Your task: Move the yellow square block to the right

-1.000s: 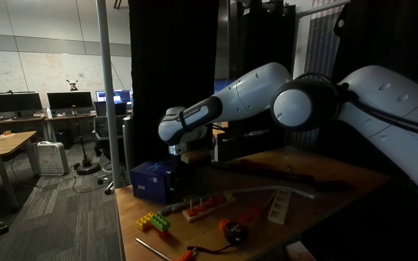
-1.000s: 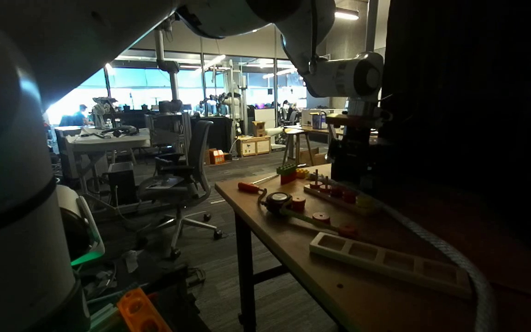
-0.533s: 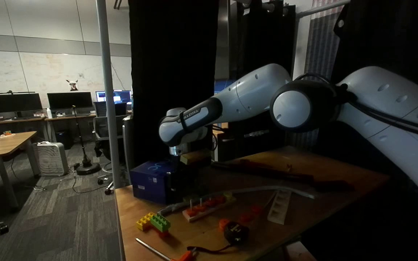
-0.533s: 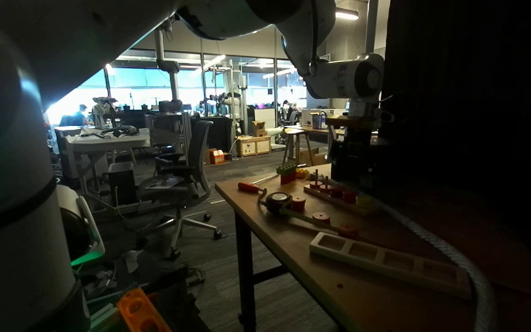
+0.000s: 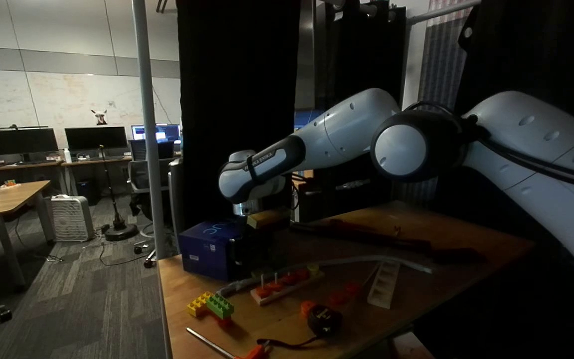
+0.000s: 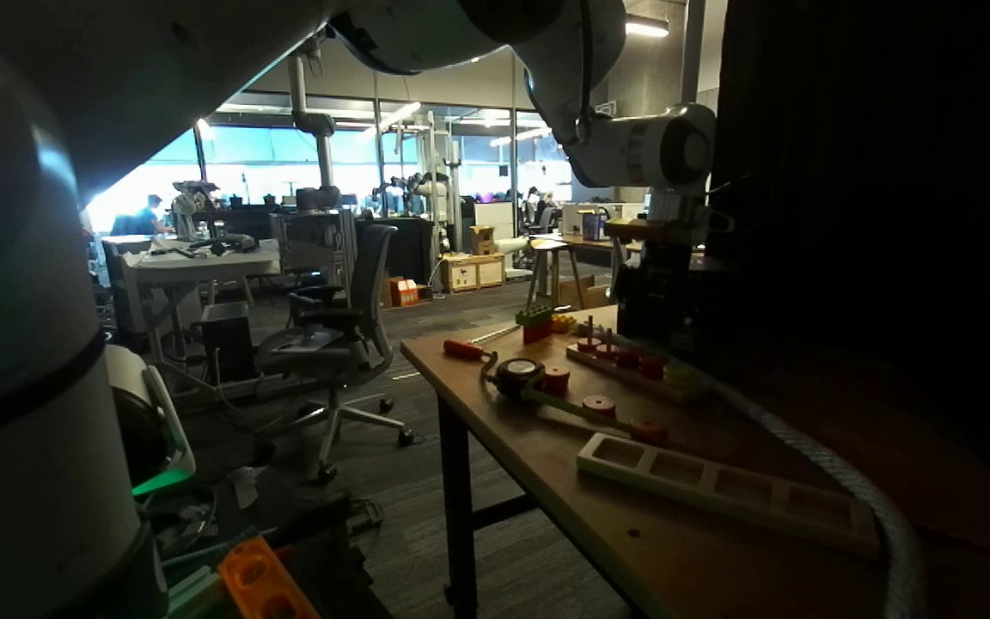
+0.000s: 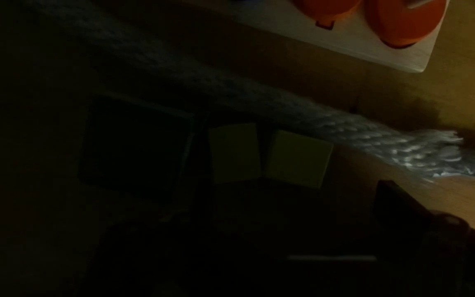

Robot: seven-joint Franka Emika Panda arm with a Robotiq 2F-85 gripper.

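Observation:
In the dark wrist view, two dim yellow square shapes sit side by side, a left one (image 7: 235, 152) and a right one (image 7: 299, 159). A narrow dark wedge separates them. I cannot tell whether they are separate blocks. My gripper (image 7: 295, 194) is open. Its right finger shows clearly; the left one is almost lost in shadow. The yellow shapes lie ahead of the gap between the fingers, and nothing is visibly held. In both exterior views the gripper points down, low over the table (image 5: 177, 289), beside a blue box (image 5: 205, 252); its fingertips (image 6: 658, 340) are lost in shadow.
A dark square block (image 7: 136, 146) lies left of the yellow shapes. A grey rope (image 7: 344, 128) runs just past them. Beyond it is a peg board (image 7: 410, 62) with orange discs. Toy bricks (image 5: 219, 305), a tape measure (image 5: 323, 320), a screwdriver (image 5: 210, 342) and a compartment tray (image 5: 383, 286) lie around.
The arm and gripper have come down slightly toward the table beside the blue box. The objects on the table have not visibly moved.

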